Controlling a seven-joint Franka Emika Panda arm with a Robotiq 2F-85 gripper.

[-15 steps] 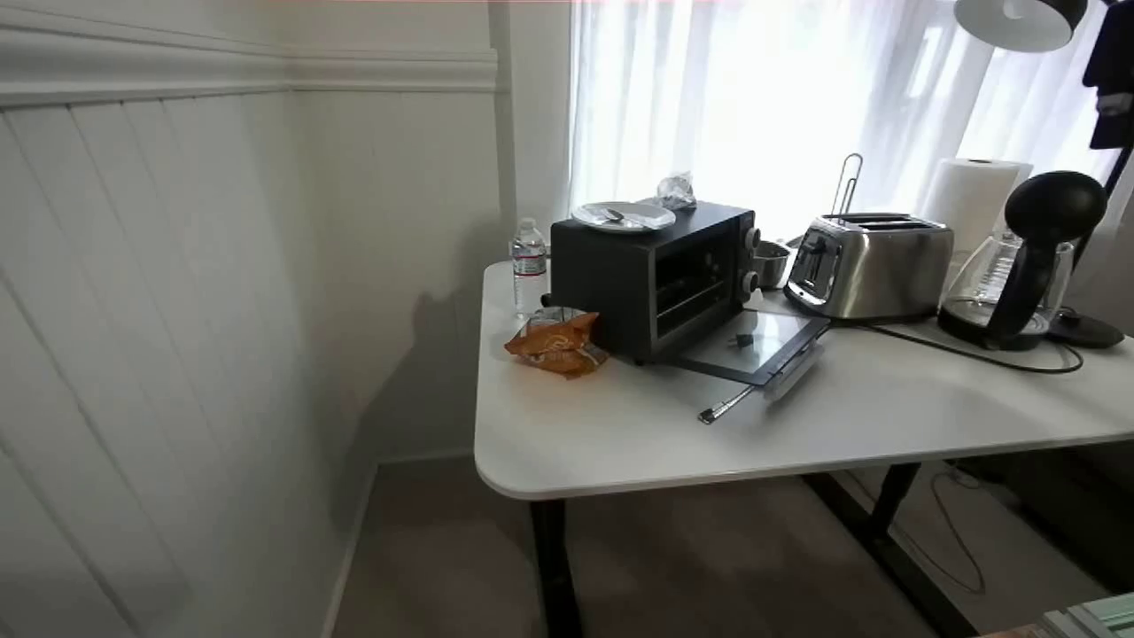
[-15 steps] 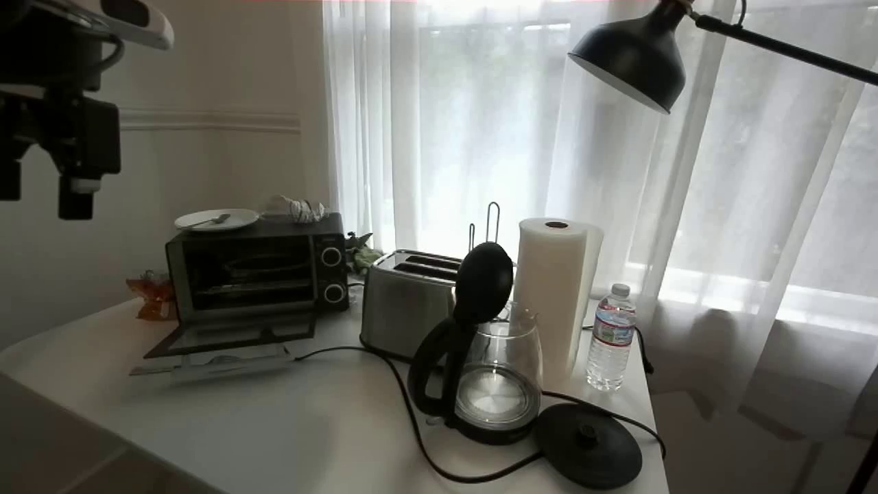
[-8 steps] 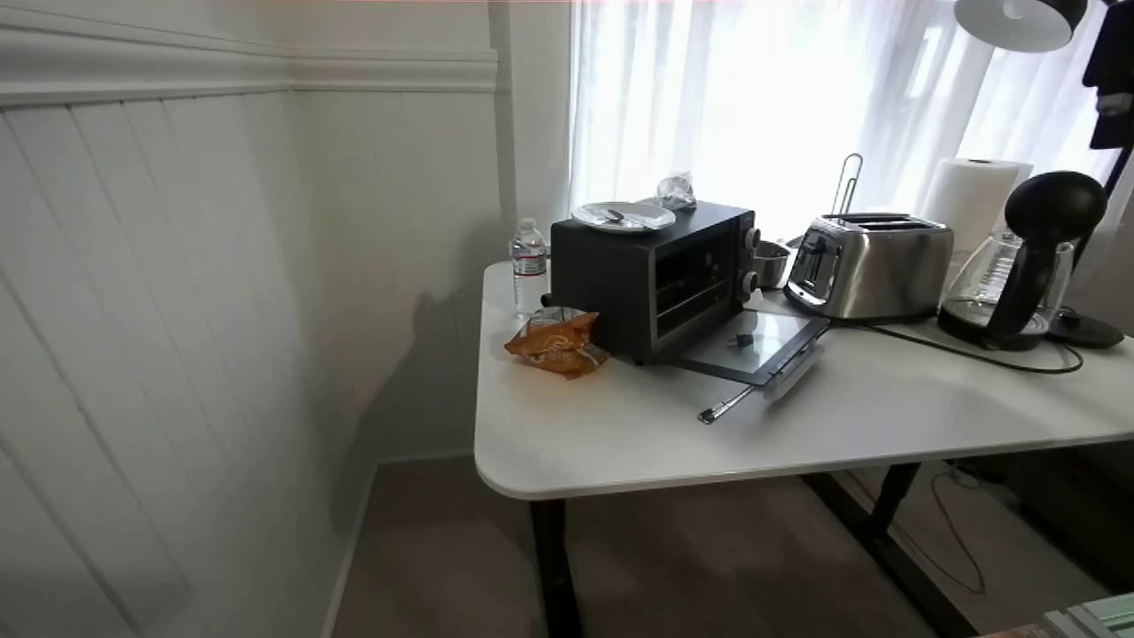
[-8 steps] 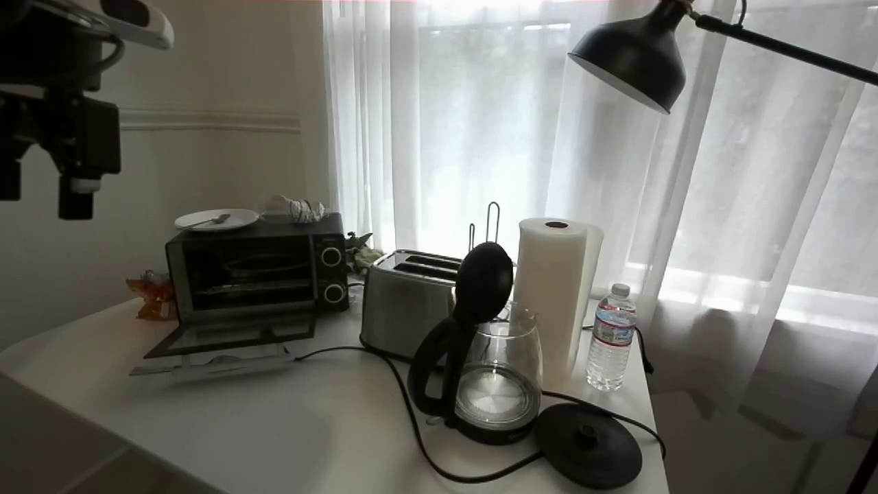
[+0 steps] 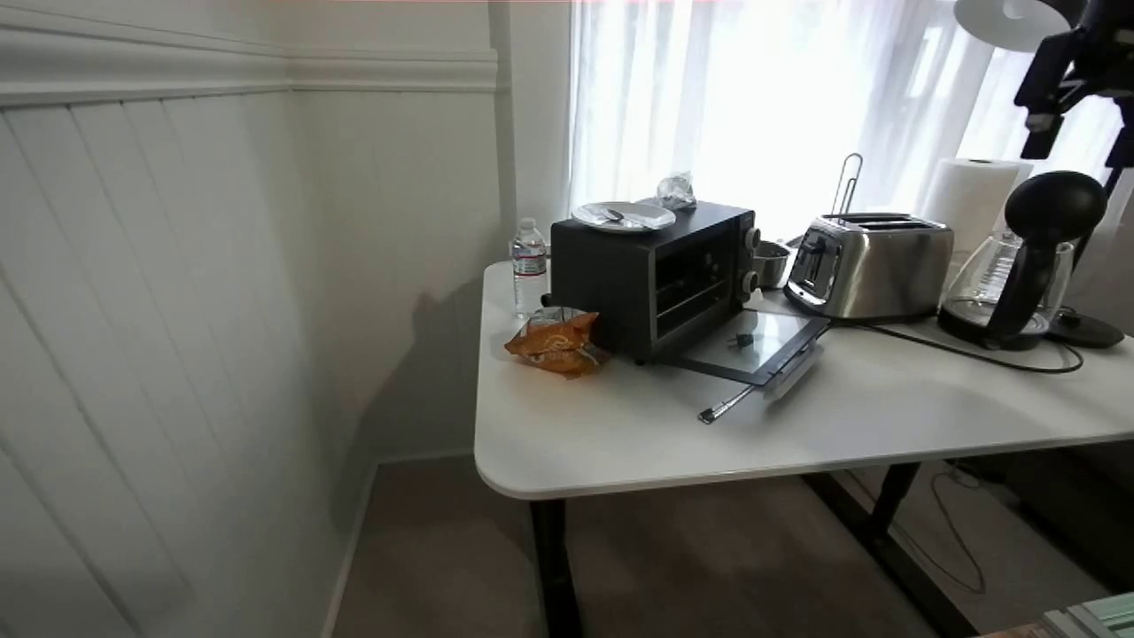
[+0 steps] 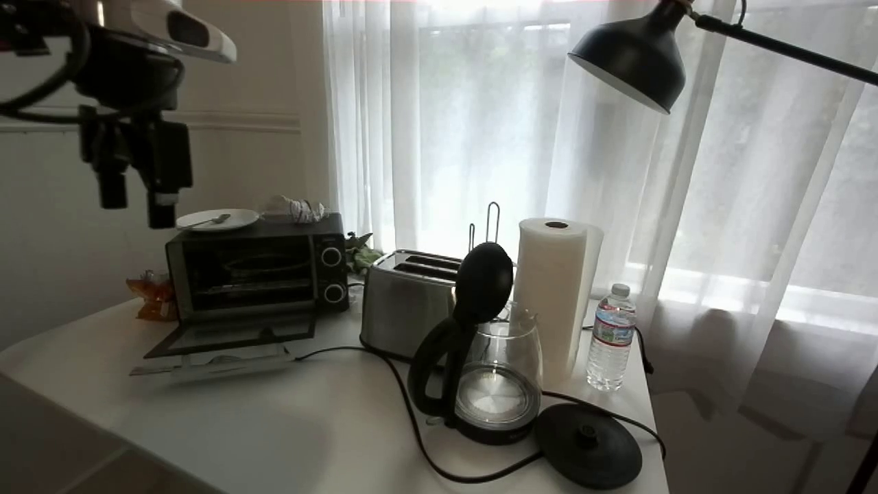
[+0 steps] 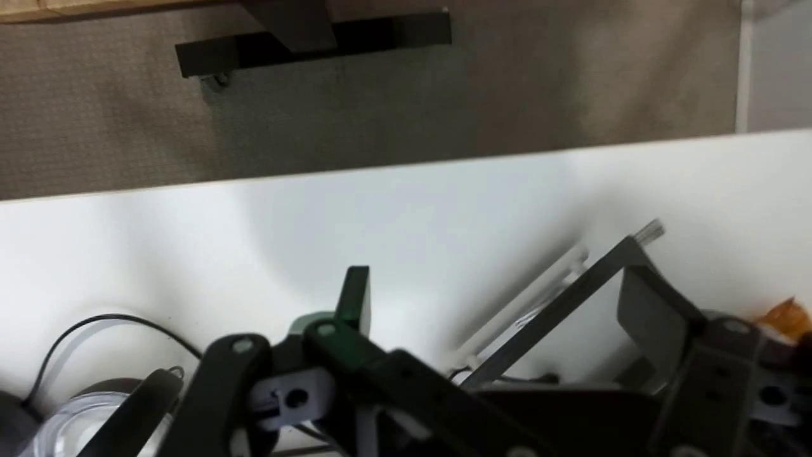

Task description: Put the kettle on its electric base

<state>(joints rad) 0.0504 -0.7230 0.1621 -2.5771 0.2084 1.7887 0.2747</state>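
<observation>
The kettle (image 6: 506, 367), a clear glass jug with black handle and black bottom, stands upright on the white table; its round black lid stands up above the handle. It also shows in an exterior view (image 5: 1028, 292) and at the lower left of the wrist view (image 7: 130, 416). The electric base (image 6: 590, 449), a flat black disc, lies on the table right beside the kettle, which is not on it. It also shows in an exterior view (image 5: 1085, 330). My gripper (image 6: 137, 204) is open and empty, high above the table, apart from the kettle; its fingers spread wide in the wrist view (image 7: 501, 298).
A toaster oven (image 6: 257, 271) with its door down bears a plate (image 6: 218, 219). A silver toaster (image 6: 406, 302) and paper-towel roll (image 6: 551, 302) stand behind the kettle. A bottle (image 6: 612, 339) stands behind the base. A black cord (image 6: 405, 405) loops in front. A lamp (image 6: 631, 58) hangs above.
My gripper has moved sideways in both exterior views, rightward in the one with the lamp at upper right, and more of the arm now shows. The kettle and base have not moved.
</observation>
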